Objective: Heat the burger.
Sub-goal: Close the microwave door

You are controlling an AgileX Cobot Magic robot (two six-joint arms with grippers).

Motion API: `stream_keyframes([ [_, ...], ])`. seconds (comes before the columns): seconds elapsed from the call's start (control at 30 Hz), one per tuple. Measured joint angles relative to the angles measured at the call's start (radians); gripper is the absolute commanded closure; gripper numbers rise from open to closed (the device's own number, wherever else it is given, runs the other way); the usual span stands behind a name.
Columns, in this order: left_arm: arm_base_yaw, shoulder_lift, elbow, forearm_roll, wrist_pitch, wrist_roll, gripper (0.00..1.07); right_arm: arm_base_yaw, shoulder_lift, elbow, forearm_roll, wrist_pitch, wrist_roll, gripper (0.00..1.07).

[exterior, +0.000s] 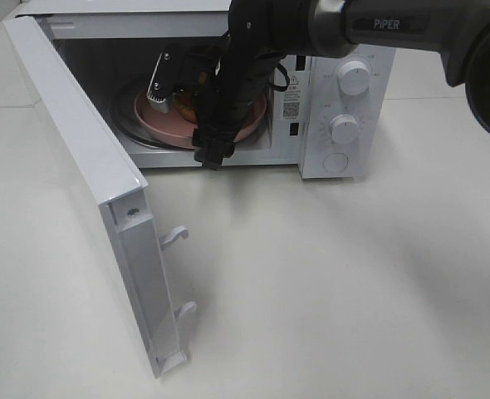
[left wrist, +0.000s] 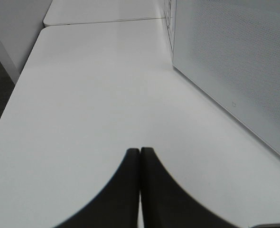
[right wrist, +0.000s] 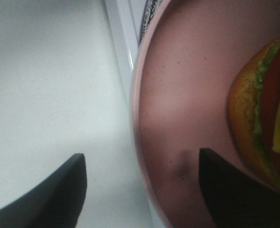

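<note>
The burger (right wrist: pixel 263 114) lies on a round pink plate (right wrist: pixel 182 95) inside the open white microwave (exterior: pixel 345 91). In the exterior view only an orange bit of the burger (exterior: pixel 185 108) shows behind the arm, on the pink plate (exterior: pixel 249 123). My right gripper (right wrist: pixel 140 190) reaches into the oven and is open. One finger (right wrist: pixel 64 185) is outside the plate's rim, the other over the plate near the bun, and neither grips anything. My left gripper (left wrist: pixel 140 154) is shut and empty, low over the white table (left wrist: pixel 92 95).
The microwave door (exterior: pixel 87 166) swings wide open toward the front left, its latch hooks (exterior: pixel 177 237) sticking out. A glass turntable (exterior: pixel 127 125) sits under the plate. Control knobs (exterior: pixel 355 79) are on the right panel. A white dotted panel (left wrist: pixel 235 66) stands close beside the left gripper.
</note>
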Motion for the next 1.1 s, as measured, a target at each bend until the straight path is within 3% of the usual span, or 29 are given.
stream_keyframes([
  [1.1, 0.000, 0.000, 0.000, 0.000, 0.000, 0.000, 1.06, 0.000, -0.056, -0.005, -0.129, 0.100, 0.153, 0.31],
])
